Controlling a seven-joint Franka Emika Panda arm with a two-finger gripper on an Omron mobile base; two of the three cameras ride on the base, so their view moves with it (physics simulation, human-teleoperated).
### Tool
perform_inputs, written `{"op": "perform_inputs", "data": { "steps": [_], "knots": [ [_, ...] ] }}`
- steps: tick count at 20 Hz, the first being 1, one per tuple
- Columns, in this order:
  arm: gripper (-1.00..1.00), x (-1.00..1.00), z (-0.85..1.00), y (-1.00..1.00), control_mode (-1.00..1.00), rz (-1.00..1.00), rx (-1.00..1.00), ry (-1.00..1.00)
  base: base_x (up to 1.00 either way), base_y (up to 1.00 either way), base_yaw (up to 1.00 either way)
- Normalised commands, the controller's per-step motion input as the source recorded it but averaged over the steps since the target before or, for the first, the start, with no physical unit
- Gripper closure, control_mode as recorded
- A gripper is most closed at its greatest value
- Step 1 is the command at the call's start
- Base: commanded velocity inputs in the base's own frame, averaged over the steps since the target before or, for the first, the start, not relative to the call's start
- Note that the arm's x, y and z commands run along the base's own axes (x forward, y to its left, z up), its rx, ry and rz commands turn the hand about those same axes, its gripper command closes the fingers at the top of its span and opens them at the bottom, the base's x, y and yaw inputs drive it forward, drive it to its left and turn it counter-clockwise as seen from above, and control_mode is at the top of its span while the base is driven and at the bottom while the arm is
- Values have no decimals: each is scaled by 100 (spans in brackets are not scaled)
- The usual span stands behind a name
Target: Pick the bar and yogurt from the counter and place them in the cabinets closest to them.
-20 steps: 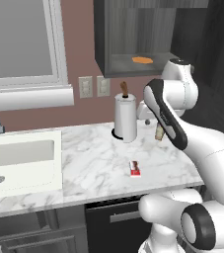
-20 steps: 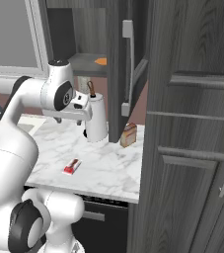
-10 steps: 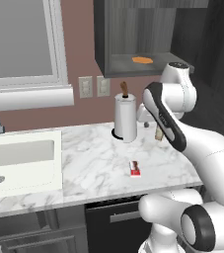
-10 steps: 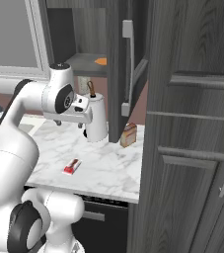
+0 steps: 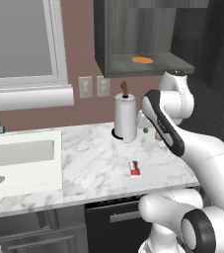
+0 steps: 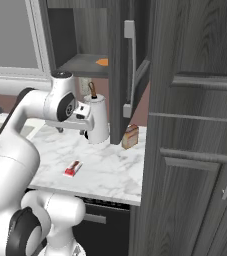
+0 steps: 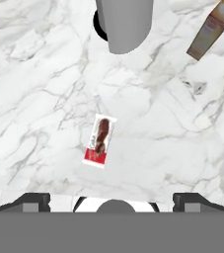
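The red bar (image 7: 99, 141) lies flat on the marble tabletop (image 7: 44, 99), untouched, with the fingers (image 7: 111, 197) spread wide well above it, holding nothing.

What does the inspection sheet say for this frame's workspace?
Surface: white grey-veined marble counter, inset white sink at its left end.
Job's things: small red flat packet with a white end, the bar, lies flat near the front edge; dark grey wood-grain wall cabinet stands open, an orange flat thing on its shelf; yogurt: tan-brown carton beside the cabinet door.
Clutter: upright white paper towel roll.
Tool: two-finger tool open above the bar, holding nothing.
Cables: nothing seen.
Surroundings: window, wall outlets, tall dark cupboard doors.
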Motion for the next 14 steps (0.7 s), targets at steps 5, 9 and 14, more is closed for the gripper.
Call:
{"op": "perform_inputs", "data": {
  "steps": [5, 9, 14],
  "knots": [
    [-100, 0, -23, 1, -100, 0, 0, 0, 0, 0, 0],
    [-100, 0, -16, 6, -100, 0, 0, 0, 0, 0, 0],
    [-100, 0, -19, 14, -100, 0, 0, 0, 0, 0, 0]
  ]
}}
